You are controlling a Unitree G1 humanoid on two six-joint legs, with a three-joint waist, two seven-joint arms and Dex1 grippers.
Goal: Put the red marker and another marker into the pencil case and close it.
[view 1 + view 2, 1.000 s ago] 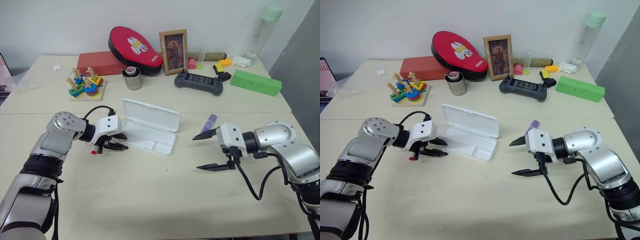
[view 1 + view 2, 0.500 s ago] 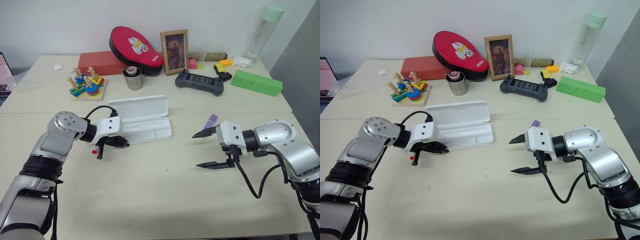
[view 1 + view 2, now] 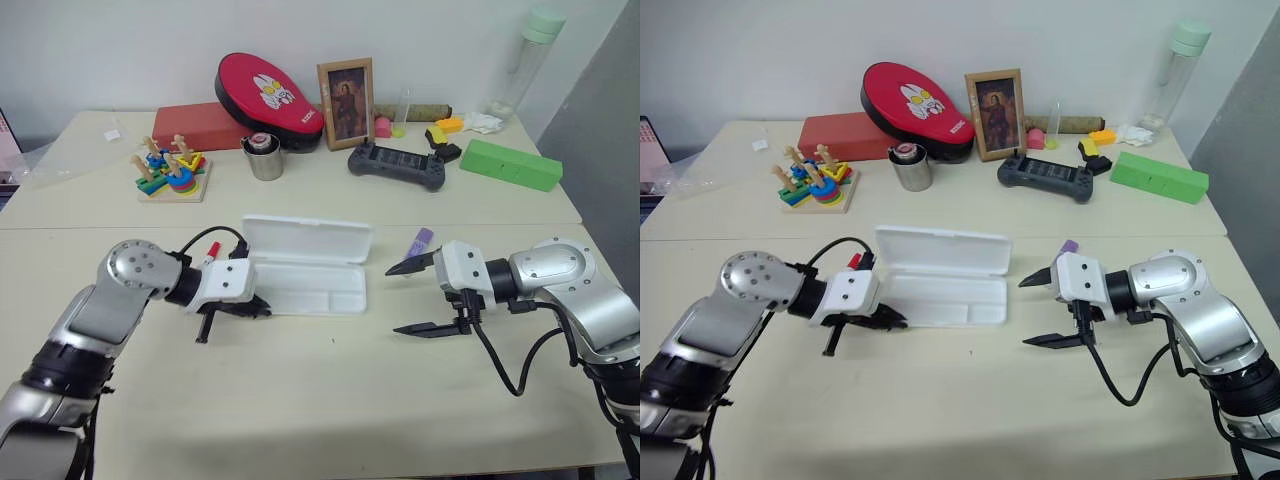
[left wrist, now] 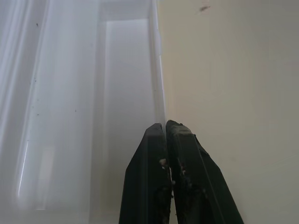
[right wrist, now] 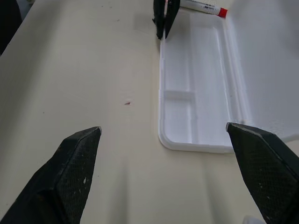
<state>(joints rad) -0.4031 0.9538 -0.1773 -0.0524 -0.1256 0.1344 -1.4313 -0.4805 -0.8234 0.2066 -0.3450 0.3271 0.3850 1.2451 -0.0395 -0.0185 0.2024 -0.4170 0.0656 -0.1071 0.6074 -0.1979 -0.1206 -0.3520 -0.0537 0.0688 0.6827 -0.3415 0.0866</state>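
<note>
Markers first, from the left: the red marker [image 3: 210,250] lies on the worktop [image 3: 300,400] just behind the left gripper [image 3: 262,309], whose jaws are pinched together on the near rim of the open pencil case [image 3: 310,290]. I judge that thin plastic tray light and apt to slide, so the rim is a sensible hold. Further right, the right gripper [image 3: 412,300] hovers with jaws wide apart and empty, the stubby purple marker [image 3: 420,241] lying just behind it; it looks smooth and best pinched mid-barrel.
</note>
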